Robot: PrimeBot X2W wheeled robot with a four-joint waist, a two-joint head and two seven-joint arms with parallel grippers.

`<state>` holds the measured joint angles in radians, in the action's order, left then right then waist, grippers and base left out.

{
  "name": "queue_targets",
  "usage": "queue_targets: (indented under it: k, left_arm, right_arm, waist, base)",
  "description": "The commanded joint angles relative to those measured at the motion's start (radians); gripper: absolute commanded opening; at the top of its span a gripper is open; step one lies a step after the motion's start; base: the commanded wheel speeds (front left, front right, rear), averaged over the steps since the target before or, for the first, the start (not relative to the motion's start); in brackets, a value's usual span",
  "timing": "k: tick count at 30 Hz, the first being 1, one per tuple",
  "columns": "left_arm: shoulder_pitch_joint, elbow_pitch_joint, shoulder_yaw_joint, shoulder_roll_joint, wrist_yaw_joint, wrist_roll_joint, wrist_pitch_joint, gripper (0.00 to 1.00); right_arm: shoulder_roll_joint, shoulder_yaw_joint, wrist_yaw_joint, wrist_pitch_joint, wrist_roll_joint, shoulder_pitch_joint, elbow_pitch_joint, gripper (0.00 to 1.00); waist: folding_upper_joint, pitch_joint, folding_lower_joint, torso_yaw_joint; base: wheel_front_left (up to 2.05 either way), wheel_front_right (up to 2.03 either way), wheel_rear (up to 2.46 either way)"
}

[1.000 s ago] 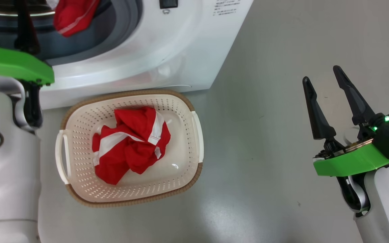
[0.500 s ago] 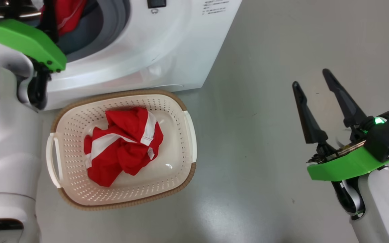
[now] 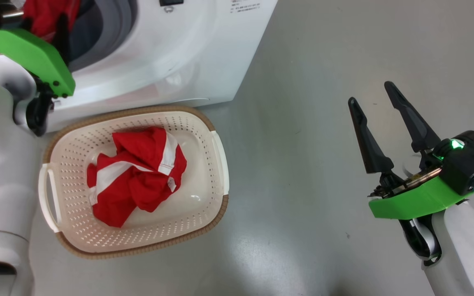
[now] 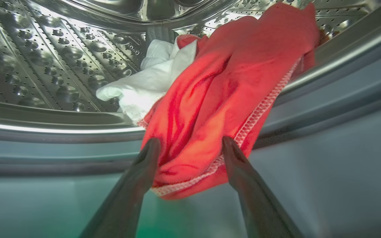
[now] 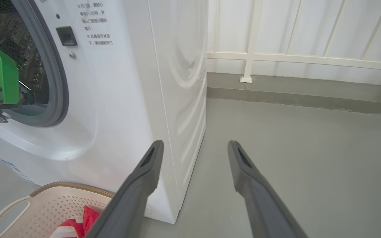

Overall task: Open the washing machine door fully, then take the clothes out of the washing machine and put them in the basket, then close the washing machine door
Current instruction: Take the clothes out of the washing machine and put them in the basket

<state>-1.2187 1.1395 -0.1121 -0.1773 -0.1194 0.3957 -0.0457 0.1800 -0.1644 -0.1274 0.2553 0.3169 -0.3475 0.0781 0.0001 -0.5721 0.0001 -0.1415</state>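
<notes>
The washing machine [image 3: 159, 53] is open and the left claw [image 4: 190, 140] reaches into it. The basket [image 3: 204, 119] sits below that claw with one red bundle [image 3: 134, 181] inside. One more red cloth [image 4: 210, 92] hangs over the drum's lip [image 4: 45, 127], between the claw's spread fingers [image 4: 137, 185], not pinched yet. The grey ring [image 4: 45, 155] is close under them. The right claw [image 3: 369, 92] is spread, empty, with bare floor [image 3: 303, 164] around. Then the door needs shutting.
</notes>
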Motion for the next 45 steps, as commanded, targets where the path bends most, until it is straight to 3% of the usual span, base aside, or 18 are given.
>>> queue_targets:
  k: [1, 2, 4, 5, 14, 26, 33, 40, 45]
  left_arm:
    - [-0.026, -0.008, 0.002, -0.056, 0.023, -0.016, 0.009, 1.00]
    - [-0.028, -0.002, -0.004, -0.059, 0.034, -0.024, 0.013, 0.51]
    - [-0.032, 0.009, -0.009, -0.060, 0.046, -0.029, 0.019, 0.07]
    - [-0.034, 0.014, -0.009, -0.058, 0.049, -0.027, 0.024, 0.00]
    - [-0.040, 0.014, -0.001, -0.050, 0.078, -0.016, 0.145, 0.00]
    - [0.049, -0.066, 0.027, -0.064, 0.066, 0.002, 0.303, 0.00]
    - [0.212, -0.349, 0.082, -0.072, 0.104, -0.045, 0.307, 0.00]
    - [0.427, -0.610, 0.138, -0.025, 0.134, -0.097, 0.307, 0.00]
    - [0.532, -0.713, 0.170, -0.007, 0.135, -0.113, 0.307, 0.00]
  right_arm:
    - [0.009, -0.016, -0.003, 0.006, 0.010, -0.002, -0.028, 1.00]
    - [0.008, -0.015, -0.003, 0.006, 0.012, -0.004, -0.028, 1.00]
    - [0.005, -0.013, -0.003, 0.006, 0.016, -0.008, -0.029, 1.00]
    - [0.005, -0.012, -0.003, 0.006, 0.017, -0.009, -0.030, 1.00]
    - [0.004, -0.004, -0.003, 0.006, 0.022, -0.016, -0.030, 1.00]
    - [-0.001, -0.007, -0.003, 0.006, 0.021, -0.012, -0.022, 1.00]
    - [-0.003, -0.009, -0.003, 0.006, 0.021, -0.009, -0.013, 1.00]
    - [-0.009, -0.012, -0.003, 0.006, 0.020, 0.005, 0.000, 1.00]
    - [-0.014, -0.014, -0.003, 0.006, 0.019, 0.017, 0.006, 1.00]
  waist:
    - [-0.0001, -0.010, -0.0001, -0.007]
    - [-0.0001, -0.013, -0.0001, -0.008]
    - [-0.0001, -0.018, -0.0001, -0.009]
    - [-0.0001, -0.020, -0.0001, -0.008]
    - [-0.0001, -0.024, -0.0001, 0.009]
    - [-0.0001, 0.025, -0.0001, 0.045]
    - [-0.0001, 0.066, -0.0001, 0.057]
    - [-0.0001, 0.128, -0.0001, 0.069]
    - [-0.0001, 0.173, -0.0001, 0.073]
  base:
    - [0.00, 0.00, 0.00]
    - [0.00, 0.00, 0.00]
    - [0.00, 0.00, 0.00]
    - [0.00, 0.00, 0.00]
    - [0.00, 0.00, 0.00]
    - [0.00, 0.00, 0.00]
    - [0.00, 0.00, 0.00]
    - [0.00, 0.00, 0.00]
    - [0.00, 0.00, 0.00]
